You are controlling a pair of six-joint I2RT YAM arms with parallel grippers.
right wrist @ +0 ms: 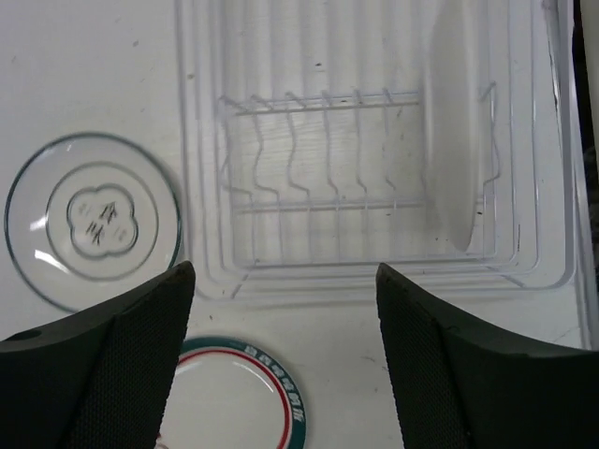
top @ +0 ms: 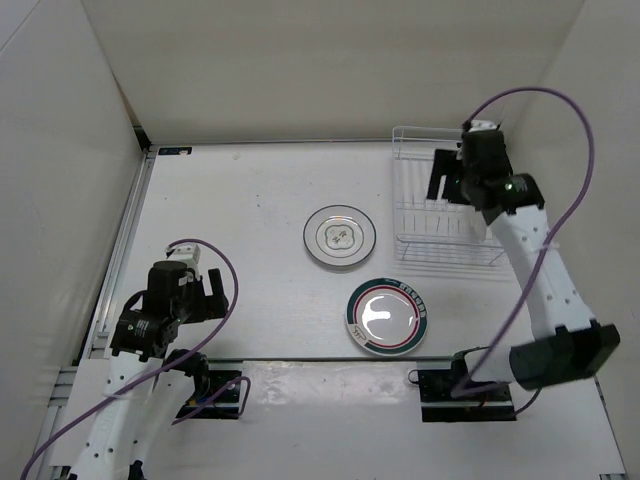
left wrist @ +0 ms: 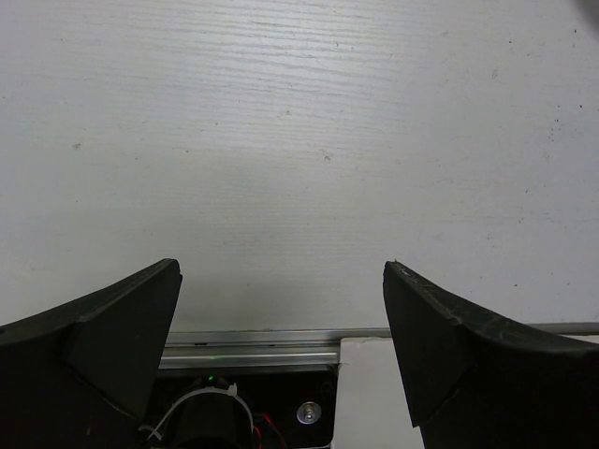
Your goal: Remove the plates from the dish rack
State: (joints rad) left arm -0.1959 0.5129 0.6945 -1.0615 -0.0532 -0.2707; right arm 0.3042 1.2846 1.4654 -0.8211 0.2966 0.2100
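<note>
The plates [top: 341, 237] are lying mid-frame on the white surface [top: 230, 220], left of the dish rack [top: 445, 250] at upper right, white walls [top: 300, 70] enclosing all. I'm seeing left gripper [left wrist: 281, 267] and right gripper [right wrist: 283, 268] jaws apart.

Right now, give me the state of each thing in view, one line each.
grey-rimmed plate: out of the rack, lying flat on the table, face up.
green-rimmed plate: out of the rack, flat on the table, face up.
dish rack: standing on the table, most slots empty; pale upright shape at one end, unclear if a plate.
right gripper: open, empty, above the rack.
left gripper: open, empty, over the table.
</note>
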